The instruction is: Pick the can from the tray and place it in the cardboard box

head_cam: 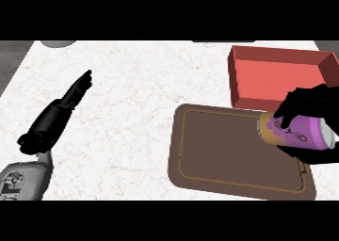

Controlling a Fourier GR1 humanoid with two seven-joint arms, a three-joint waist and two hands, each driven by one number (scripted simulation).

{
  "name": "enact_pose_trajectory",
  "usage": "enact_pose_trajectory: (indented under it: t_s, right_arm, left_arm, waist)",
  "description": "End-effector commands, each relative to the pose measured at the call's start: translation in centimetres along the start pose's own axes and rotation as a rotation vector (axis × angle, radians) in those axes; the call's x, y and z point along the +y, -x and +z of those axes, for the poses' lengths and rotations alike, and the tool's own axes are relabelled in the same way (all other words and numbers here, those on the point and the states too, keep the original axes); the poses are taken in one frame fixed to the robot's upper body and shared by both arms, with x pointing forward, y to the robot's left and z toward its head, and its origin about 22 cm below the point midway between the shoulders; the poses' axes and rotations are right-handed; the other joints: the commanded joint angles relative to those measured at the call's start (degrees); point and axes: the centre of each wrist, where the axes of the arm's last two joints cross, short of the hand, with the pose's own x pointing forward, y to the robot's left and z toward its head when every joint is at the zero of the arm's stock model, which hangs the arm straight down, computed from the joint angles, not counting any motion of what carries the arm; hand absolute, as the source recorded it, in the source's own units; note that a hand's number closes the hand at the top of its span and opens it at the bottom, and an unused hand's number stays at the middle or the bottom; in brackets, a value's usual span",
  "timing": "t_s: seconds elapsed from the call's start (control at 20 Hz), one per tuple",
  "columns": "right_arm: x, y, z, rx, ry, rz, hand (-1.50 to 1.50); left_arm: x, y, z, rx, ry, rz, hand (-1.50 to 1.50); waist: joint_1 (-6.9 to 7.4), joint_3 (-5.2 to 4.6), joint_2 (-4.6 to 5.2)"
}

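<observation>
Purple can (297,133), with an orange-tan band and a small flower-like mark near one end and a pale metallic end at the other, lies tipped on its side in the right hand (312,106), over the far right part of the brown tray (228,155). Whether it touches the tray or hangs just above it cannot be told. The right hand's black fingers (289,104) curl over the can from above, and the thumb shows beneath it, so the hand is clamped around the can's body. Just beyond the tray sits the red-lined cardboard box (277,75), open at the top, its near wall close to the tray's far edge. The left hand (64,106) rests apart on the left side of the white marbled desk (124,80), fingers straight and together, pointing away, holding nothing, with its grey forearm (19,181) entering from the lower left corner.
</observation>
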Motion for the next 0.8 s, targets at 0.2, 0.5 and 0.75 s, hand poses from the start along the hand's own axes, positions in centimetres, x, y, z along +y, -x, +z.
enact_pose_trajectory:
  t_s: [0.2,0.5,0.75]
  right_arm:
    - [-4.2,4.5,-4.0,0.231,0.116,-0.043,1.50]
    - [-6.8,9.8,-5.3,0.291,0.014,0.121,1.50]
    - [-9.3,11.6,-5.4,0.428,-0.225,0.142,1.50]
  left_arm:
    - [-0.1,-0.5,-0.3,-0.011,0.019,0.015,0.00]
    - [-0.6,-0.6,-1.3,-0.037,0.035,-0.012,0.00]
    - [-1.0,-0.5,-1.3,-0.045,0.056,0.008,0.00]
  waist:
    - [0.78,0.04,0.09]
    - [2.38,0.08,0.76]
    - [3.42,0.03,1.10]
